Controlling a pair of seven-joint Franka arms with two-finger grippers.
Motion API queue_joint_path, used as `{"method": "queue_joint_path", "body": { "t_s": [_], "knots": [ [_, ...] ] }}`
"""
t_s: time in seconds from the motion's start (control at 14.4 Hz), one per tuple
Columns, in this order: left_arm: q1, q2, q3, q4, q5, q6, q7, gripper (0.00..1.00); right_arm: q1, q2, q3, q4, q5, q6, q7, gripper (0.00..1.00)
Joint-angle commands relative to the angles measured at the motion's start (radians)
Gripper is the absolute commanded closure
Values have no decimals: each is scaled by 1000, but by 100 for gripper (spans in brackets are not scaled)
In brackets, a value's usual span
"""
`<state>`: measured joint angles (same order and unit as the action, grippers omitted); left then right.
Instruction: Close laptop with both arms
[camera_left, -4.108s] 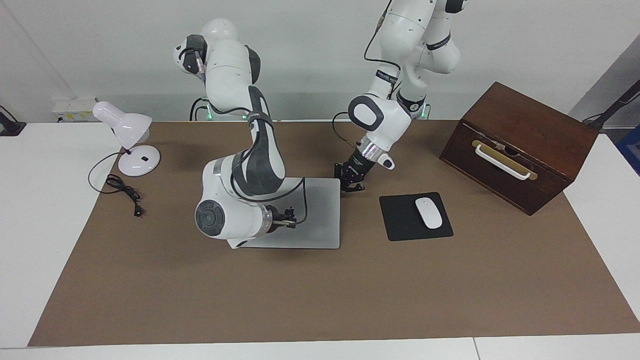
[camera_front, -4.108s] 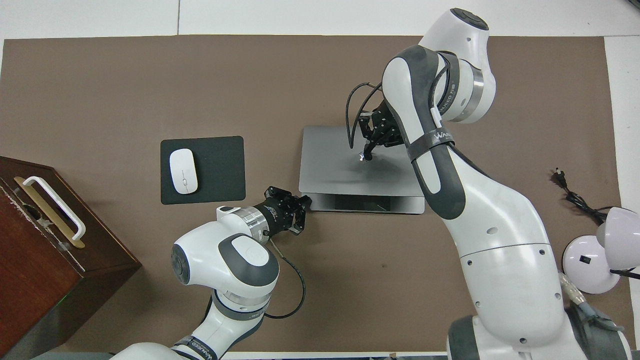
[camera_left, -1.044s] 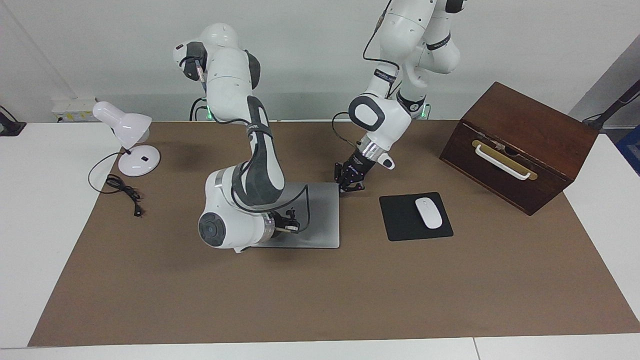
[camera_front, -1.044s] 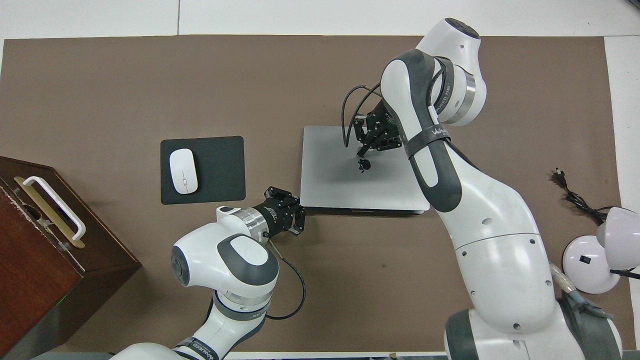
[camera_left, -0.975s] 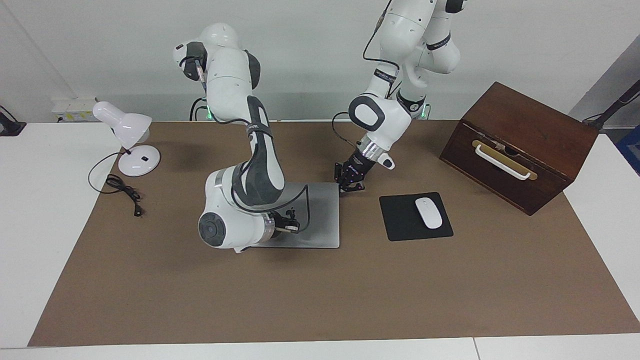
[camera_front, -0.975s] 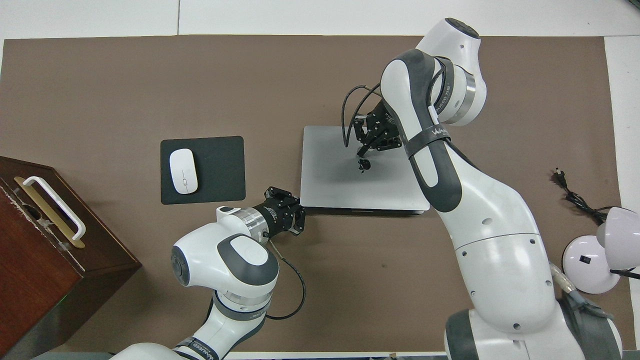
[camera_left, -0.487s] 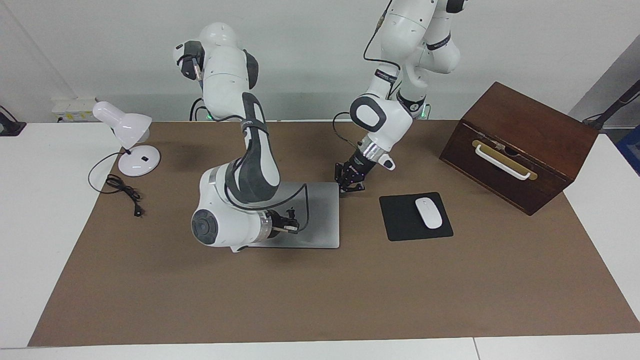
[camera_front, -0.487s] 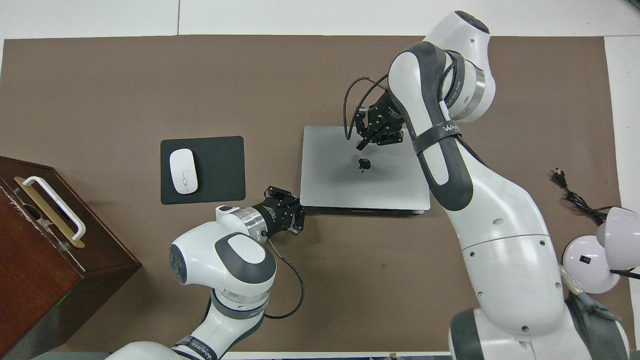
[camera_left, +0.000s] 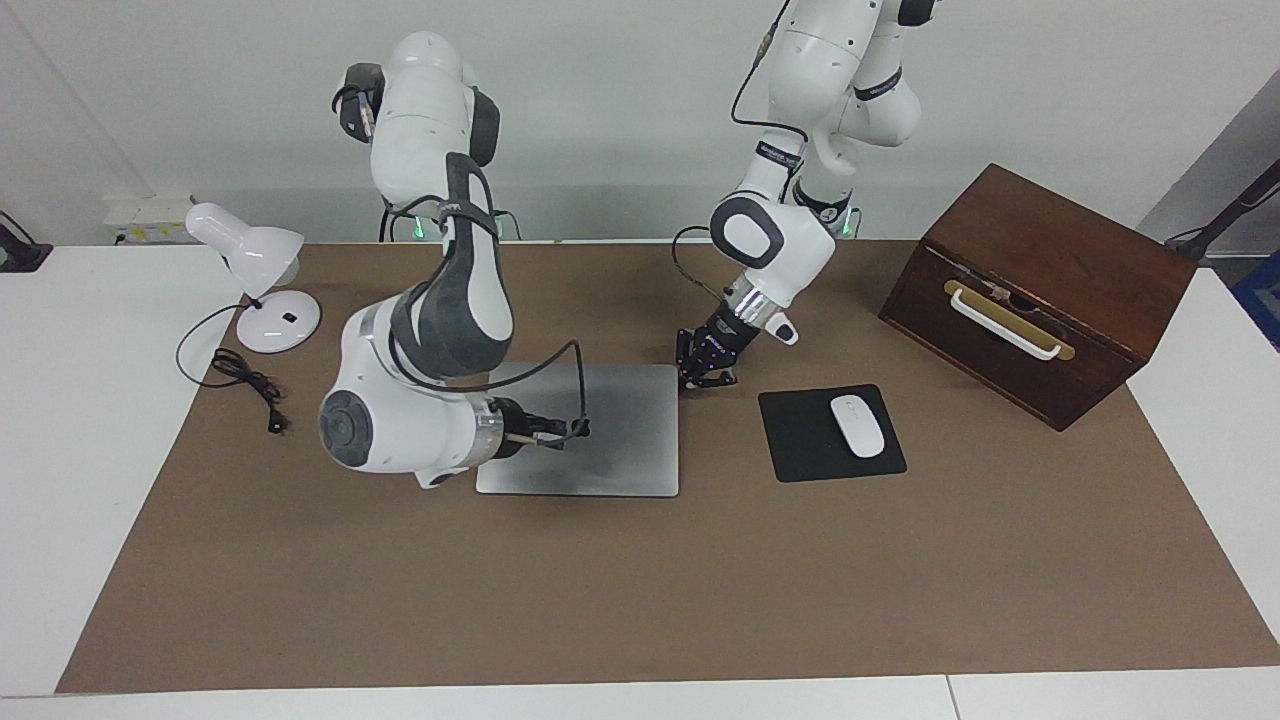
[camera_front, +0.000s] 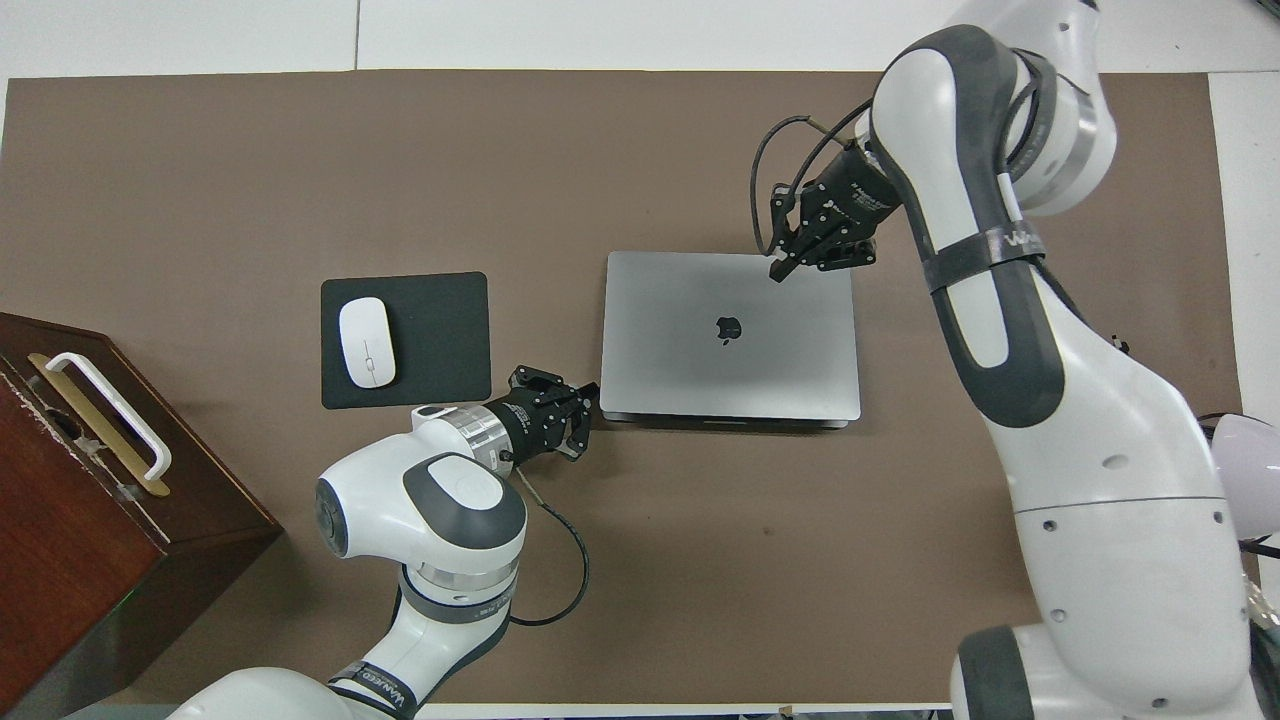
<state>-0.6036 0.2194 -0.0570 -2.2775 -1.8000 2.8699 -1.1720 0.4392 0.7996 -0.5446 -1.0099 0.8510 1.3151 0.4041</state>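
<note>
The silver-grey laptop (camera_front: 680, 350) lies closed and flat mid-table, its dark apple logo (camera_front: 727, 328) facing up; in the facing view the laptop (camera_left: 630, 440) shows partly under the right arm. My right gripper (camera_front: 779, 270) is shut and empty, raised over the lid's edge farthest from the robots; in the facing view the right gripper (camera_left: 576, 432) hangs above the lid. My left gripper (camera_front: 590, 394) is shut and empty, low beside the laptop's corner nearest the robots toward the left arm's end; the left gripper (camera_left: 703, 378) sits right by that corner.
A black mouse pad (camera_left: 795, 440) with a white mouse (camera_left: 858, 426) lies beside the laptop toward the left arm's end. A brown wooden box (camera_left: 1040, 290) with a white handle stands past it. A white desk lamp (camera_left: 255, 270) and its cable (camera_left: 245, 380) sit at the right arm's end.
The lid, slightly ajar four seconds ago, now lies flat. The right gripper has lifted off the logo area and drawn away toward the right arm's end. The left gripper has shifted slightly.
</note>
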Motion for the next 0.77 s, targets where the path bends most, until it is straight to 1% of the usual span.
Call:
{"method": "queue_joint_path", "body": {
  "t_s": [0.0,0.21,0.35,0.42,0.56,0.7],
  "knots": [
    [22,-17,0,-20,-13,-21,23,100,-36,-74,15,-3,-90,-42,-59,100],
    [30,-28,2,-13,-13,-24,18,100,-60,-132,14,-4,-187,-65,-137,100],
    [50,-31,2,-11,-10,-26,22,100,-71,-174,5,-4,-208,-100,-172,100],
    [53,-37,5,-10,-7,-35,23,100,-79,-200,6,-6,-240,-106,-180,100],
    [86,-49,6,2,2,-43,23,100,-94,-265,29,-7,-364,-109,-224,100],
    [111,-49,6,29,22,-41,25,100,-135,-330,83,-12,-459,-122,-275,100]
  ]
}}
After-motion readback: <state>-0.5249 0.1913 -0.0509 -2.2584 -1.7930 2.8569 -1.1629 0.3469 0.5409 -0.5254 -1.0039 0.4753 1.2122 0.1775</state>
